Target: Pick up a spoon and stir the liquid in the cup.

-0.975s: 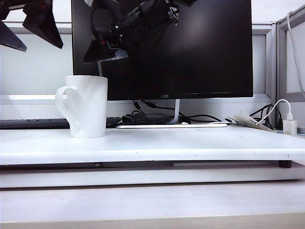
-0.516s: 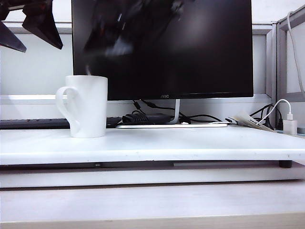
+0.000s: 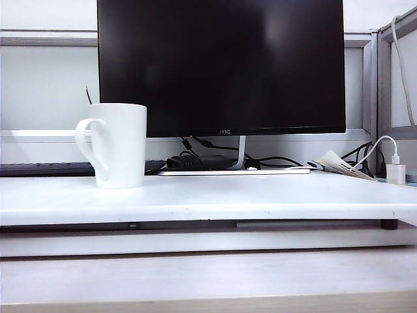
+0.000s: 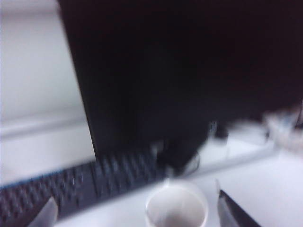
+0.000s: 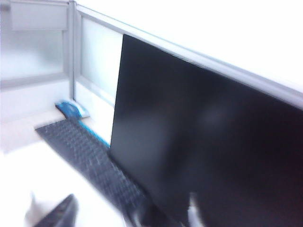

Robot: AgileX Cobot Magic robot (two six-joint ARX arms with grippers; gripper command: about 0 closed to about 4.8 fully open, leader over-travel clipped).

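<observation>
The cup [image 3: 120,145] is a tall white mug standing at the left of the white table, its loop handle turned left. A thin dark tip of the spoon [image 3: 88,95] sticks up over the cup's left rim, leaning left, with nothing holding it. Neither gripper shows in the exterior view. The left wrist view is blurred: my left gripper [image 4: 137,215] is open wide, high above the table, with the cup's mouth [image 4: 176,208] below, nearer one finger. In the blurred right wrist view my right gripper [image 5: 127,213] has its fingers apart, empty, facing the monitor.
A large black monitor [image 3: 221,65] stands behind the cup on a stand with a power brick and cables [image 3: 199,161]. A dark keyboard [image 3: 45,169] lies behind the cup at left. A white charger [image 3: 395,172] and papers sit at the far right.
Both arms have lifted out of the exterior view. The right gripper, which was above the cup, has let go of the spoon; its handle now leans at the cup's left rim.
</observation>
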